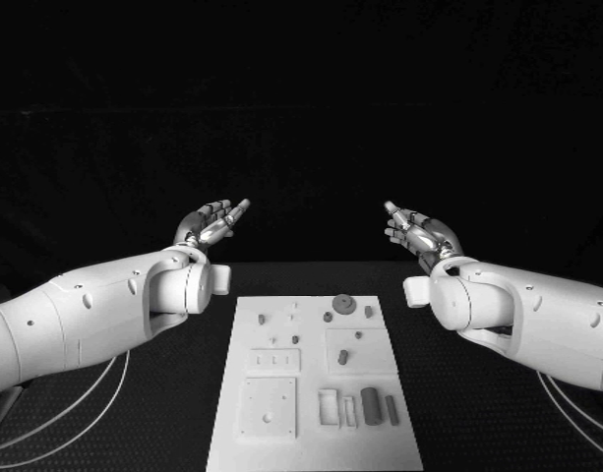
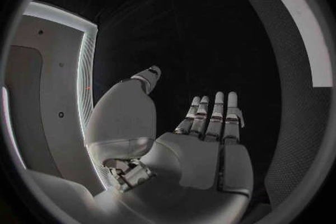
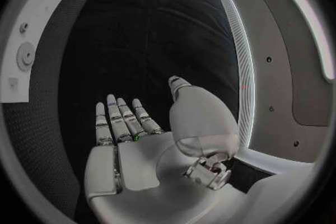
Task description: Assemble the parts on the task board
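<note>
Both the left hand (image 1: 211, 224) and right hand (image 1: 420, 232) hover empty, fingers spread, beyond the task board (image 1: 316, 452) on the black surface (image 1: 471, 393). The parts (image 1: 371, 405) lie on the board; they look small, rigid and light, best pinched across their sides

Overhead head view; wrist views perhaps palmward

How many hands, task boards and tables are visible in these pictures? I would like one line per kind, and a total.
Hands: 2, the left hand and the right hand, both open and holding nothing.
Task board: 1, white, with small parts on it.
Table: 1, black.
Total: 4.
</note>
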Tool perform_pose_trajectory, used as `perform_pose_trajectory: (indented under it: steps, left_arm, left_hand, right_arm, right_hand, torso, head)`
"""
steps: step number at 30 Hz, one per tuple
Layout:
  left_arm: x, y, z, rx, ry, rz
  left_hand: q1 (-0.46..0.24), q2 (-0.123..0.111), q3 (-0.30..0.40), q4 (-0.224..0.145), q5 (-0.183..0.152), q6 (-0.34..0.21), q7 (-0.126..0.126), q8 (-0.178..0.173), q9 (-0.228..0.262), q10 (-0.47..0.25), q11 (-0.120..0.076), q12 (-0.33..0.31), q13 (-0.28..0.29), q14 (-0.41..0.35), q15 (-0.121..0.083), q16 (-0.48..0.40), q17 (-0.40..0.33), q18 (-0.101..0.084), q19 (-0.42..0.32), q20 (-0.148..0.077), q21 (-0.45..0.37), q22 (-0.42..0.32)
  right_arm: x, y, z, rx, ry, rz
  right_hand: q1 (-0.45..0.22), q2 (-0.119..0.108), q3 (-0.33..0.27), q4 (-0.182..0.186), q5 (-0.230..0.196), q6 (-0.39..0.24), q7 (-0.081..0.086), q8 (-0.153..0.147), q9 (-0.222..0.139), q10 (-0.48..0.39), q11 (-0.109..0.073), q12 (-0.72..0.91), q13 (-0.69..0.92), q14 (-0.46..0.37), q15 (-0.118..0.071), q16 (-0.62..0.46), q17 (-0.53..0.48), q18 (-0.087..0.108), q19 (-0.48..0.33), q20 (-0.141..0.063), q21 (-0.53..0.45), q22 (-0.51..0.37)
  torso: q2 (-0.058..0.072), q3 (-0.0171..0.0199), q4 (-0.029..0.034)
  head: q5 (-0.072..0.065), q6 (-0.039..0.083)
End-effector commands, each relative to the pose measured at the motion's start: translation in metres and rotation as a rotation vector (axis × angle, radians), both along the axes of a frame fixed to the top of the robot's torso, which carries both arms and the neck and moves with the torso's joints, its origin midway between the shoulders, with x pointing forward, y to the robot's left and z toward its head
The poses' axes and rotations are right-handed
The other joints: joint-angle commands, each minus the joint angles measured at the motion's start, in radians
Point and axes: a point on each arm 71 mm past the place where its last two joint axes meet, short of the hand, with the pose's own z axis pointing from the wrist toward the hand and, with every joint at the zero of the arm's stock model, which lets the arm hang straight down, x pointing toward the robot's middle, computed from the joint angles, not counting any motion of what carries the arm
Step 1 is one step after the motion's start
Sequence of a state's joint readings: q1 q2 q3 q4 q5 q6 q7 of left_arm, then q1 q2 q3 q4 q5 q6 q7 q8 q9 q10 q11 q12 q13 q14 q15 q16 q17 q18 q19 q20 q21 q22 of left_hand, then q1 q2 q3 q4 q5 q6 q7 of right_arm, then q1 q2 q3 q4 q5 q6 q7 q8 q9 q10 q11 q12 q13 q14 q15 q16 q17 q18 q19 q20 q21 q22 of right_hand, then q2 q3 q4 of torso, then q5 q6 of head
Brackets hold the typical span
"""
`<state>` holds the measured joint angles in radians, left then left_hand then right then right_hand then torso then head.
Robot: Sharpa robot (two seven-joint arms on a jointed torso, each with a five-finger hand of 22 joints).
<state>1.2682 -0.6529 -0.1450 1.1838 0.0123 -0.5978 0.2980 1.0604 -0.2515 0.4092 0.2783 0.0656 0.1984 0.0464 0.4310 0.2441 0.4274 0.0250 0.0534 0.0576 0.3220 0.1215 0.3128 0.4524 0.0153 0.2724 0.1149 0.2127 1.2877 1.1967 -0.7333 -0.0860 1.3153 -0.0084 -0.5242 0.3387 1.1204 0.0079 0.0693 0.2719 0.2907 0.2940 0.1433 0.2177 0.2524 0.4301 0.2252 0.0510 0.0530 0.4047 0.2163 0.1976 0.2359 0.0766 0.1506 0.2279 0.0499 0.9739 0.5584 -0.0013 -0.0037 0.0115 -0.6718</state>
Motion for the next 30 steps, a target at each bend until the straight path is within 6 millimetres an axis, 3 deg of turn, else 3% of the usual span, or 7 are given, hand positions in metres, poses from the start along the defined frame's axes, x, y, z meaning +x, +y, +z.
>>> perform_pose_trajectory:
  steps: [1,4,9,14,15,22,30]
  left_arm:
    - [0.011,0.000,0.000,-0.032,0.136,-0.087]
    - [0.019,0.005,0.006,-0.020,0.153,-0.088]
    - [0.025,0.009,0.010,-0.010,0.165,-0.088]
    - [0.025,0.009,0.010,-0.010,0.165,-0.088]
    - [0.022,0.015,0.011,0.007,0.158,-0.149]
    - [0.018,0.011,0.010,0.028,0.153,-0.184]
    - [0.005,0.007,0.011,0.035,0.137,-0.258]
  left_hand:
    - [0.044,-0.003,0.014,0.008,0.008,0.013,0.007,0.019,0.012,0.030,0.004,0.007,0.004,0.034,0.005,0.027,0.033,-0.015,0.029,0.002,0.022,0.046]
    - [0.052,0.013,0.000,0.006,0.007,0.037,0.007,0.051,0.033,0.073,0.011,0.016,0.010,0.060,0.007,0.041,0.041,-0.015,0.058,0.002,0.036,0.043]
    - [0.092,0.063,-0.069,-0.009,0.010,0.163,0.045,0.133,0.078,0.236,0.044,0.064,0.034,0.130,0.011,0.067,0.046,-0.012,0.132,-0.014,0.063,0.039]
    - [0.206,0.129,-0.150,-0.070,0.079,0.342,0.091,0.156,0.081,0.437,0.077,0.140,0.063,0.372,0.014,0.156,0.066,0.032,0.351,-0.073,0.147,0.039]
    - [0.240,0.141,-0.158,-0.092,0.089,0.394,0.100,0.167,0.086,0.507,0.082,0.171,0.078,0.448,-0.001,0.190,0.080,0.048,0.415,-0.089,0.182,0.044]
    - [0.356,0.182,-0.181,-0.188,0.127,0.576,0.099,0.154,0.095,0.736,0.052,0.251,0.128,0.618,-0.048,0.254,0.116,0.060,0.523,-0.135,0.267,0.041]
    - [0.340,0.146,-0.154,-0.232,0.130,0.606,0.098,0.099,0.093,0.748,0.052,0.219,0.132,0.635,-0.053,0.240,0.121,0.047,0.524,-0.144,0.277,0.036]
  right_arm:
    - [0.009,0.004,-0.001,0.016,0.119,0.194]
    - [0.017,-0.003,0.003,-0.001,0.150,0.231]
    - [0.026,-0.010,0.008,-0.022,0.184,0.271]
    - [0.029,-0.013,0.010,-0.031,0.197,0.285]
    - [0.042,-0.024,0.016,-0.612,-0.006,0.302]
    - [0.047,-0.015,0.016,-0.817,-0.090,0.350]
    - [0.045,-0.003,0.016,-1.039,-0.171,0.421]
  right_hand:
    - [0.174,-0.018,-0.002,-0.008,-0.054,0.062,0.081,0.050,0.042,0.124,0.012,0.021,0.014,0.084,0.010,0.052,0.041,0.029,0.088,0.016,0.028,0.255]
    - [0.249,-0.047,0.027,-0.026,-0.075,0.147,0.083,0.107,0.086,0.245,0.031,0.056,0.029,0.150,0.049,0.089,0.057,0.058,0.184,0.011,0.051,0.347]
    - [0.319,-0.082,0.072,-0.043,-0.093,0.263,0.079,0.163,0.107,0.372,0.009,0.095,0.040,0.266,0.023,0.152,0.088,0.102,0.301,0.007,0.068,0.330]
    - [0.362,-0.113,0.128,-0.063,-0.107,0.378,0.062,0.194,0.113,0.510,-0.030,0.124,0.049,0.402,-0.032,0.215,0.130,0.153,0.450,0.007,0.092,0.311]
    - [0.371,-0.124,0.152,-0.066,-0.131,0.402,0.057,0.200,0.116,0.535,-0.039,0.128,0.051,0.432,-0.044,0.227,0.140,0.163,0.483,0.007,0.100,0.308]
    - [0.375,-0.185,0.332,-0.103,-0.154,0.511,0.032,0.213,0.132,0.659,-0.080,0.125,0.058,0.598,-0.119,0.287,0.206,0.185,0.662,-0.022,0.149,0.307]
    - [0.118,-0.182,0.523,-0.392,-0.104,0.562,0.027,0.178,0.152,0.732,-0.093,0.063,0.046,0.757,-0.186,0.314,0.321,0.185,0.822,-0.078,0.226,0.349]
  torso:
    - [0.000,0.0000,0.0000]
    - [0.000,0.0000,0.0000]
    - [0.000,0.0000,0.0000]
    - [0.000,0.0000,0.0000]
    - [0.002,-0.0005,0.0011]
    - [0.004,-0.0030,0.0037]
    - [0.015,-0.0091,0.0161]
  head:
    - [0.000,0.000]
    - [0.000,0.000]
    - [0.000,0.000]
    - [0.000,0.000]
    - [0.008,0.000]
    - [-0.003,0.006]
    - [-0.008,0.012]
